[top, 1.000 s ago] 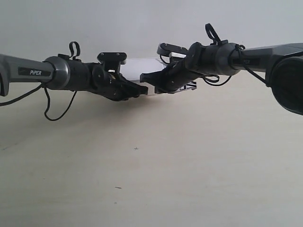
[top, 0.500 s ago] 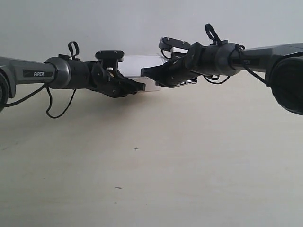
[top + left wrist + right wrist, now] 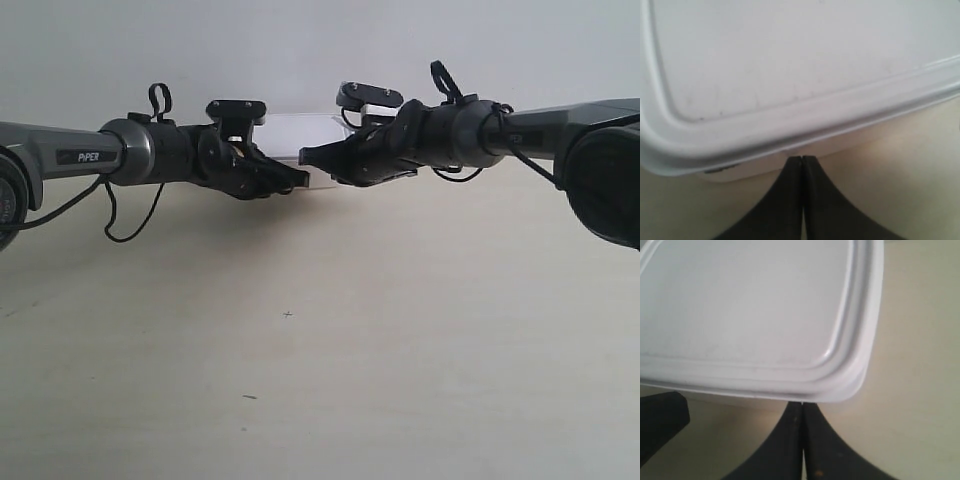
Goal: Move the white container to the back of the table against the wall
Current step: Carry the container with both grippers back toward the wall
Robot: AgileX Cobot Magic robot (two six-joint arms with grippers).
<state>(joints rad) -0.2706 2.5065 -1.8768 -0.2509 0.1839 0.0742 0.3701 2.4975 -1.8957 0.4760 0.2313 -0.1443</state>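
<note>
White container (image 3: 297, 136) has slid farther back toward the wall (image 3: 300, 50).

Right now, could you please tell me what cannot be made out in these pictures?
- Exterior view: the white container is mostly hidden behind both arms; whether it touches the wall is unclear.
- Left wrist view: the lid's rim hides where the left gripper meets the container.
- Right wrist view: same for the right gripper; a dark shape is cut off by the edge.
</note>
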